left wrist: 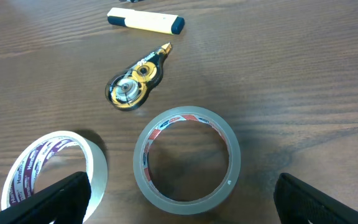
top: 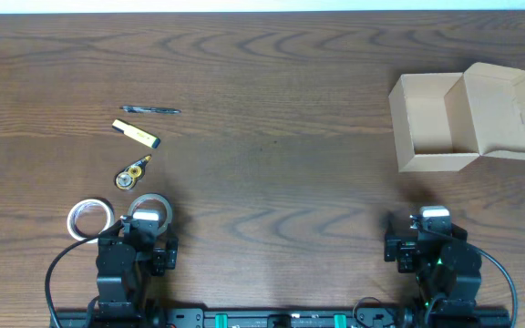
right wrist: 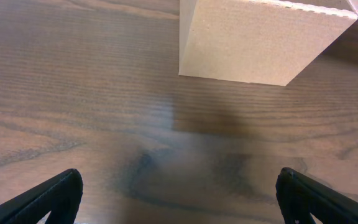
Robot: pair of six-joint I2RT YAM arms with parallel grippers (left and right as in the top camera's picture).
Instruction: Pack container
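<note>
The container (top: 436, 128), a tan cardboard box with its flap lid open to the right, stands at the far right; its side wall shows in the right wrist view (right wrist: 253, 40). My right gripper (right wrist: 179, 199) is open and empty, on the near side of the box. My left gripper (left wrist: 179, 202) is open and empty at the near left. A grey tape roll (left wrist: 186, 158) lies between its fingers, and a white tape roll (left wrist: 51, 171) lies beside its left finger.
A yellow highlighter (top: 136, 134), a black pen (top: 150, 110) and a correction tape dispenser (top: 132, 173) lie at the left. The highlighter (left wrist: 146, 21) and dispenser (left wrist: 134, 86) also show in the left wrist view. The white roll (top: 90, 220) and grey roll (top: 149, 211) sit by the left arm.
</note>
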